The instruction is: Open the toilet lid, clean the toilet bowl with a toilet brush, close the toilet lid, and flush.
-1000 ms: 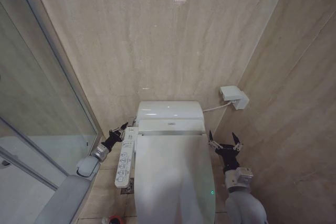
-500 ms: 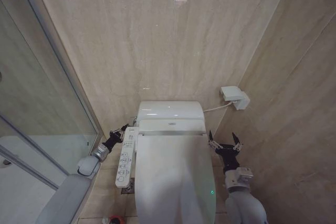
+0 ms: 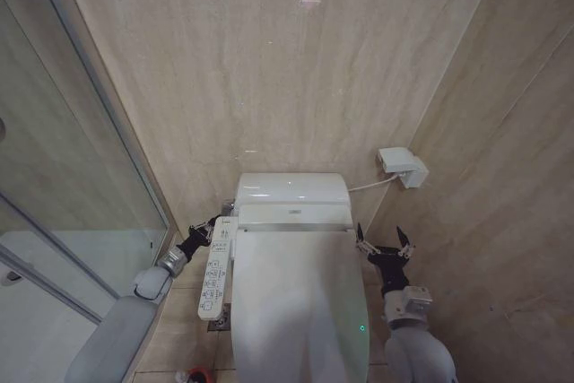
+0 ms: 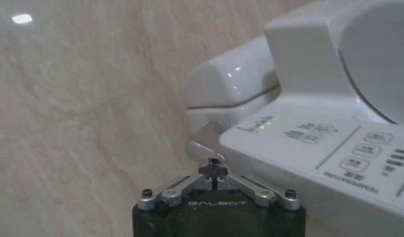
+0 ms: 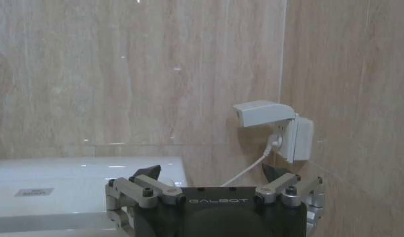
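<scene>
The toilet lid (image 3: 296, 307) lies flat and closed over the toilet bowl, hiding the inside of the bowl. A white button panel (image 3: 214, 268) runs along its left side. My left gripper (image 3: 204, 229) hovers low beside the far end of that panel, near the wall. In the left wrist view the left gripper (image 4: 215, 171) is shut on nothing, with the panel (image 4: 334, 158) just beyond it. My right gripper (image 3: 382, 241) stands open to the right of the lid's hinge end, holding nothing. The red holder of the toilet brush (image 3: 198, 375) peeks in at the bottom edge, on the floor left of the toilet.
The white tank cover (image 3: 290, 188) sits against the beige stone wall. A white socket box (image 3: 401, 167) with a cable is mounted on the right wall, ahead of the right gripper (image 5: 212, 174). A glass shower partition (image 3: 81, 177) closes off the left side.
My left gripper has edged slightly closer to the button panel. The right arm and the lid have not moved.
</scene>
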Available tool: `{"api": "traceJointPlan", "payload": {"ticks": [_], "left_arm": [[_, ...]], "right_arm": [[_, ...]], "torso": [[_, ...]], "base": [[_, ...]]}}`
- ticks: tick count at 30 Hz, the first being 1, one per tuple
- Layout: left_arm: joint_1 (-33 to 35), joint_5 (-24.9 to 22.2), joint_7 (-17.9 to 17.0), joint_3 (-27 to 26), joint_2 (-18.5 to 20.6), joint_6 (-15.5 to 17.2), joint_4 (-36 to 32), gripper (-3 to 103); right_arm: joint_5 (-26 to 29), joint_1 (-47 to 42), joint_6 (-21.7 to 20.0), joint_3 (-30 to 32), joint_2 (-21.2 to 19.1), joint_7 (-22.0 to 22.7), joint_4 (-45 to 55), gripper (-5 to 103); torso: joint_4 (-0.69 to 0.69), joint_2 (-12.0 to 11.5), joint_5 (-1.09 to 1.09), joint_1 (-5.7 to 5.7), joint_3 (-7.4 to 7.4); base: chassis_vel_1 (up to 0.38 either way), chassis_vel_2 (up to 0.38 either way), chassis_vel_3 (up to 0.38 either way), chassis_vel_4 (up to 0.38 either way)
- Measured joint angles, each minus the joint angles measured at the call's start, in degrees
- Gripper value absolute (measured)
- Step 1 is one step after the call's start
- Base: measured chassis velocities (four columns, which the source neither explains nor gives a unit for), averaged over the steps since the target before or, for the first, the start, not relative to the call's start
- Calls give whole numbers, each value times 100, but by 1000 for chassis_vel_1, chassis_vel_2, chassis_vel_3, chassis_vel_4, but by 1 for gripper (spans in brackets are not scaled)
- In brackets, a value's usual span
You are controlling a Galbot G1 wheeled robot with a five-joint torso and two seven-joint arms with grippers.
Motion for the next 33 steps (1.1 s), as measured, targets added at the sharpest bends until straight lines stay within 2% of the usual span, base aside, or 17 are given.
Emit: {"api": "traceJointPlan", "payload": {"ticks": [2,11,15,21,27,33], "left_arm": [[-29,1,-2,12,-9,-8,39,0],[-157,8,-32,33,-51,-2,148,0],[69,62,-319,-144,-95,203,-100,0],[538,338,-656,-618,-46,574,-616,0],[576,423,-705,-730,94,546,-706,0],[422,394,-629,-558,234,369,-748,0]], "right_arm": [[0,0,0,0,-1,0,0,100],[0,0,0,0,0,0,0,100],[0,0,0,0,0,0,0,100],[0,0,0,1,0,1,0,100],[0,0,0,0,0,0,0,100],[0,0,0,0,0,0,0,100]], "torso": [[-2,0,-5,0,0],[1,0,0,0,0],[-2,0,0,0,0],[2,0,0,0,0],[3,0,0,0,0],[0,0,0,0,0]], "base": [[0,0,0,0],[0,0,0,0],[0,0,0,0],[0,0,0,0],[0,0,0,0],[0,0,0,0]]}}
